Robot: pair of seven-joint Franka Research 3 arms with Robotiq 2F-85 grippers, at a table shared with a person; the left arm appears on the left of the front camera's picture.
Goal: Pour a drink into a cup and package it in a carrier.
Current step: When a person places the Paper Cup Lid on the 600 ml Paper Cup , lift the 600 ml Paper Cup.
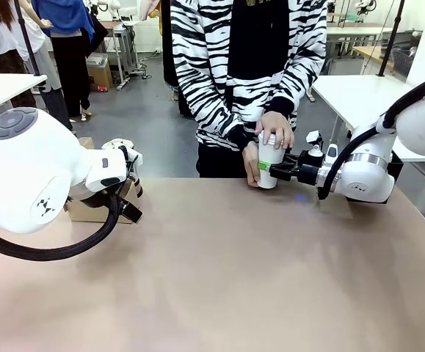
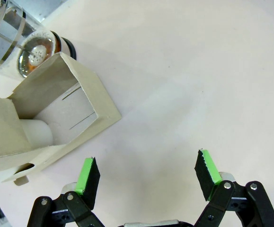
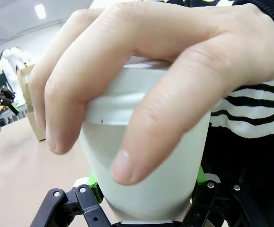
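At the table's far edge, my right gripper (image 1: 274, 170) is shut on the white paper cup (image 1: 269, 158). A person's hand (image 1: 277, 125) presses down on the cup's top and the other hand cups its side. In the right wrist view the hand (image 3: 174, 56) covers a white lid (image 3: 113, 101) on the cup (image 3: 146, 156), which sits between the pads of my right gripper (image 3: 146, 182). My left gripper (image 2: 148, 175) hangs open over bare table beside the brown cardboard carrier (image 2: 80, 94). The glass jug (image 2: 13, 42) lies behind the carrier, with a little amber drink (image 2: 32, 54) in it.
In the front view my left arm covers most of the carrier (image 1: 87, 211) at the table's left edge. A white cylinder (image 2: 37, 132) sits inside the carrier. The person in a striped top (image 1: 219, 66) stands at the far side. Broad bare tabletop (image 1: 227, 279) lies between the arms.
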